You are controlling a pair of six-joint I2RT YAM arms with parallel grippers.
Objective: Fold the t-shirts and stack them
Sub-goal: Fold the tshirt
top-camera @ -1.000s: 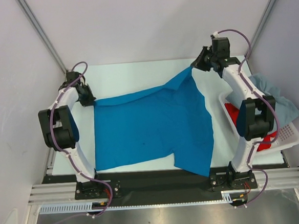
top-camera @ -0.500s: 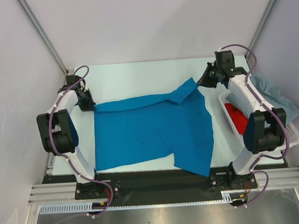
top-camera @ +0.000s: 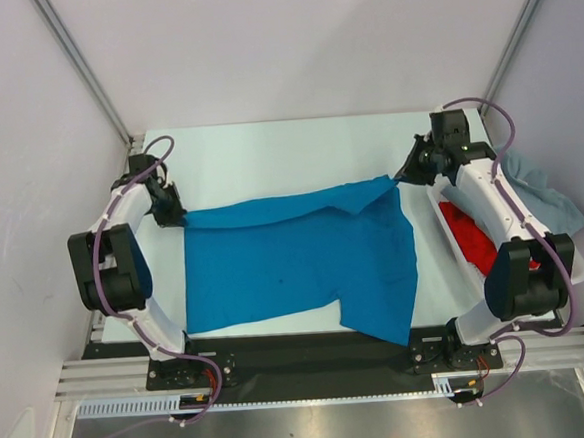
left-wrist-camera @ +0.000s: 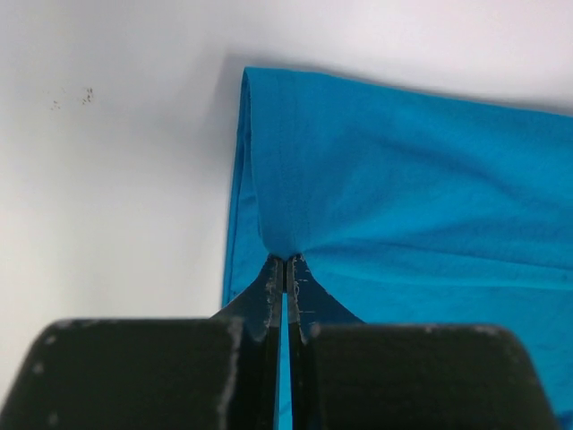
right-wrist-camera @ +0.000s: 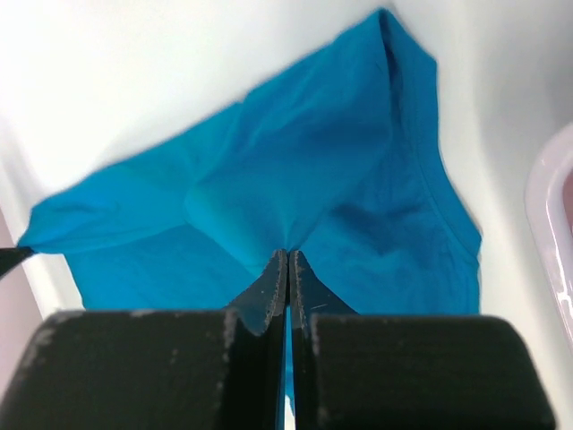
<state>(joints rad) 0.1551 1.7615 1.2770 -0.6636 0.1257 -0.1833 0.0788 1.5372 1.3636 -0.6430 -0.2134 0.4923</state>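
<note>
A bright blue t-shirt [top-camera: 295, 264] lies spread across the middle of the table. My left gripper [top-camera: 179, 219] is shut on its far left corner [left-wrist-camera: 285, 251], and my right gripper [top-camera: 399, 178] is shut on its far right corner [right-wrist-camera: 288, 246]. The far edge is stretched between the two grippers and folded a little toward the near side. A red t-shirt [top-camera: 470, 229] lies in the white basket [top-camera: 576, 271] at the right. A pale grey-blue t-shirt [top-camera: 546, 193] hangs over the basket's far right rim.
The basket stands at the table's right edge, just behind my right arm. Grey walls close in the table at left, right and back. A black strip and metal rails run along the near edge [top-camera: 301, 351].
Both grippers have come toward the near side with the shirt's far edge. The right one also moved slightly to the right, and still holds its corner raised.
</note>
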